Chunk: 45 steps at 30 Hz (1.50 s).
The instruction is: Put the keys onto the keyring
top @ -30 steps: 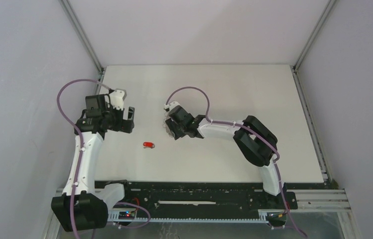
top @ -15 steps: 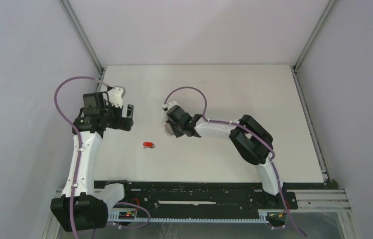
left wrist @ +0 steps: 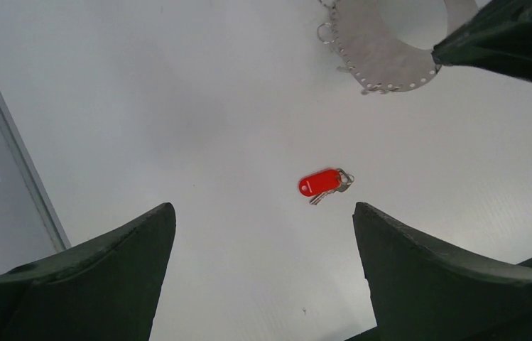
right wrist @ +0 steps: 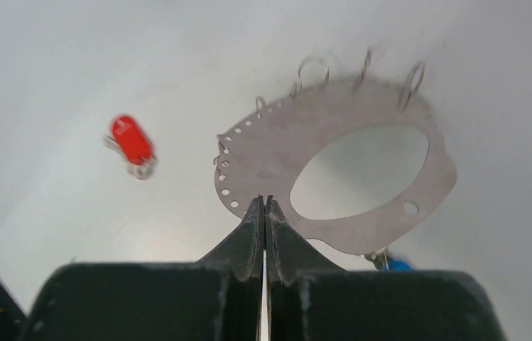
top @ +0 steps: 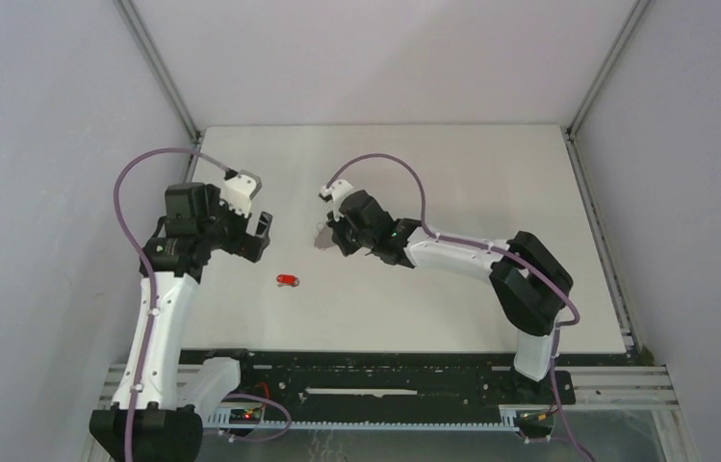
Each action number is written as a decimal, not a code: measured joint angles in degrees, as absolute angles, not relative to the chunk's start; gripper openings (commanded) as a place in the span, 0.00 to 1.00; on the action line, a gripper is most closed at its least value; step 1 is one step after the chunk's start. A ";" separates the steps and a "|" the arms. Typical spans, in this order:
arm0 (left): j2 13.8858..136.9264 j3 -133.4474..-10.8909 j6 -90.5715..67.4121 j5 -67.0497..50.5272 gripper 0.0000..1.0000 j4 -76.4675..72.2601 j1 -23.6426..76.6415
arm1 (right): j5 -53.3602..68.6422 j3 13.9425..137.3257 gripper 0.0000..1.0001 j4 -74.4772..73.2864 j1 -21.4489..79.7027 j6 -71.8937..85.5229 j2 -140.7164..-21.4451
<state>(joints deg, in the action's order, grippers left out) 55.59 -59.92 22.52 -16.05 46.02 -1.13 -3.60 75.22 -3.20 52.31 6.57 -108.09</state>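
The right fingers (right wrist: 259, 229) are pinched fully together on the near rim of the keyring (right wrist: 277, 156). Gripping it by one edge leaves the perforated rim and wire loops beyond the fingers free, presumably for threading. The left fingers (top: 256, 234) are spread wide and empty above the counter (left wrist: 177, 106). The red key (left wrist: 319, 182) lies flat between and just ahead of them, likely lined up for a pickup. The keyring is a flat grey metal plate with a large oval hole, small holes along its edge and thin loops. A blue key (right wrist: 395, 265) shows just right of the right fingers, at the ring's lower edge; whether it is attached, I cannot tell.
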 measured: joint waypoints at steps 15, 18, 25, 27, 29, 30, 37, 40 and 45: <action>43.11 -54.59 32.97 -25.78 1.00 46.59 13.32 | 5.61 69.82 0.00 6.68 52.36 7.42 -99.20; 43.51 -53.32 32.47 -25.91 1.00 45.58 14.35 | 6.72 67.72 0.00 8.38 52.95 7.94 -97.82; 44.60 -51.75 31.59 -27.46 0.96 44.42 15.86 | 11.53 59.44 0.00 13.82 53.49 9.17 -90.02; 44.64 -51.86 31.55 -28.16 0.96 44.23 15.92 | 13.37 56.36 0.00 16.36 53.63 9.08 -87.00; 44.69 -51.90 31.62 -29.06 0.94 44.21 15.97 | 15.55 54.46 0.00 18.02 53.80 8.82 -84.88; 44.77 -51.99 31.68 -29.69 0.93 44.27 15.99 | 16.62 54.04 0.00 18.59 53.89 8.71 -84.23; 44.75 -53.43 31.20 -36.12 0.74 45.47 16.84 | 24.51 53.84 0.00 21.30 54.17 8.45 -81.28; 44.01 -53.43 30.02 -38.41 0.67 46.02 17.87 | 26.55 53.84 0.00 22.76 54.46 9.08 -80.55; 43.55 -53.47 27.29 -40.80 0.59 46.00 18.41 | 29.17 53.84 0.00 25.52 55.05 11.00 -80.18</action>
<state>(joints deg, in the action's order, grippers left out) 43.55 -53.47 27.29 -40.80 46.00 18.41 29.17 53.84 25.52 55.05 11.00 -80.18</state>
